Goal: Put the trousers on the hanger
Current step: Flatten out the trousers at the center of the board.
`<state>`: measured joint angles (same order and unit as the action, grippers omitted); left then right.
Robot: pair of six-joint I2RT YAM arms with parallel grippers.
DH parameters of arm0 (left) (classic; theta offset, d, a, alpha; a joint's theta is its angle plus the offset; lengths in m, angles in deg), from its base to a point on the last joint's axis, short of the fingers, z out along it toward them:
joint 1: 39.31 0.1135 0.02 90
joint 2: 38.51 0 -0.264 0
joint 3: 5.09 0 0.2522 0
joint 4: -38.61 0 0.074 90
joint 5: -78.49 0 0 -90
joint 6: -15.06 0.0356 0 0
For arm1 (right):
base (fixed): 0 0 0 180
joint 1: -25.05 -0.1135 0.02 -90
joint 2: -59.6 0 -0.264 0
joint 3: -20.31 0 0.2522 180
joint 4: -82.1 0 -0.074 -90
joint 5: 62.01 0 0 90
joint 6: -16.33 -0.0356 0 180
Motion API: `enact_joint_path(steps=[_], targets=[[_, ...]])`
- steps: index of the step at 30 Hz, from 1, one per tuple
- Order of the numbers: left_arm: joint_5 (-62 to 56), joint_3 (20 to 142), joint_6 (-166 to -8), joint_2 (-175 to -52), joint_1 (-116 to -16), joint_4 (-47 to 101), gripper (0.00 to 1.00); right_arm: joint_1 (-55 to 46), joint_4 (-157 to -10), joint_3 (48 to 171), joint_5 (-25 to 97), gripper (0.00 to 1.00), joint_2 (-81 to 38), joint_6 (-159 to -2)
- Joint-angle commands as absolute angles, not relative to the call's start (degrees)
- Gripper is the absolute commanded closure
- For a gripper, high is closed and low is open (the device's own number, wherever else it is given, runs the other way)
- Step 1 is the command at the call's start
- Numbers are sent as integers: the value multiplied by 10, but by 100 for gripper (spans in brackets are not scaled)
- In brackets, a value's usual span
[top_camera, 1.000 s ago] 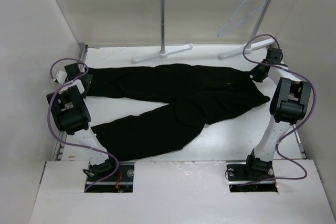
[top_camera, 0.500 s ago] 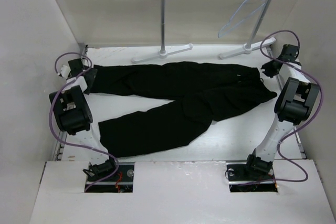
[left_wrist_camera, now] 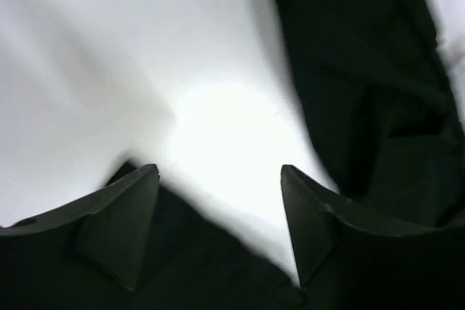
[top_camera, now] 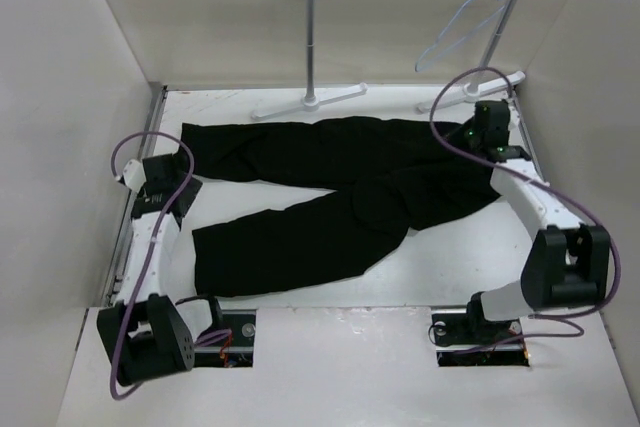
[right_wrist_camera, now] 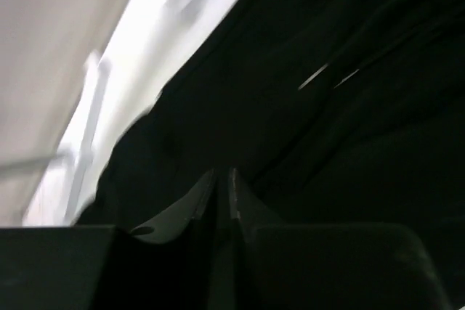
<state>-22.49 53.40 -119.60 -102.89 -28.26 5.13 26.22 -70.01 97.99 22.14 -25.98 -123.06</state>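
The black trousers (top_camera: 330, 157) lie flat on the white table (top_camera: 440, 257), waist at the right, both legs running left. They also fill the right wrist view (right_wrist_camera: 327, 107) and the right side of the left wrist view (left_wrist_camera: 363, 70). My left gripper (top_camera: 180, 192) is open and empty (left_wrist_camera: 218, 172), low over bare table between the two leg ends. My right gripper (top_camera: 485, 137) is at the waist's far edge, its jaws (right_wrist_camera: 224, 173) closed to a thin slit above the black fabric. The pale hanger (top_camera: 455, 32) hangs from the rack rail at the back right.
The white garment rack (top_camera: 312, 27) stands at the back, with its feet (top_camera: 305, 102) on the table's far edge. White walls close in on the left, right and back. The arm bases sit in cut-outs at the near edge.
My left gripper has risen and moved back towards me. My right gripper has risen and swung in from the waist's far right corner. The trousers lie a little flatter.
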Motion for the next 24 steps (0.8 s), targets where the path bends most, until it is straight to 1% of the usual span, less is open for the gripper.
enact_joint_path(steps=[1,3,4,5,7,10,14,16,17,18,20,21,22,24], targets=[[-239,496,-1159,-987,-277,-87,37,199,-743,915,195,84,-193,-1236],[-238,471,-1158,-976,-279,-105,37,161,-750,881,201,82,-157,-1241],[-237,459,-1158,-976,-279,-101,35,139,-752,865,202,79,-135,-1240],[-231,449,-1158,-982,-283,-84,33,118,-752,848,202,77,-113,-1239],[-222,437,-1156,-1008,-282,-42,33,77,-749,820,214,74,-76,-1234],[-229,432,-1156,-1060,-284,6,36,21,-739,781,232,72,-23,-1231],[-240,439,-1162,-1122,-302,28,42,-33,-711,749,218,69,33,-1236],[-257,434,-1164,-1144,-310,47,51,-36,-707,743,211,67,50,-1236],[-262,433,-1164,-1152,-311,57,61,-36,-707,742,214,65,55,-1232],[-264,434,-1164,-1158,-312,64,73,-36,-706,742,217,64,58,-1230],[-269,450,-1165,-1156,-306,60,90,-24,-706,737,219,61,61,-1217],[-266,462,-1166,-1135,-308,42,94,-14,-704,734,220,59,59,-1208],[-271,479,-1165,-1103,-313,16,95,-3,-699,730,221,56,57,-1205],[-284,522,-1167,-1022,-334,-66,96,19,-702,713,215,47,53,-1205]])
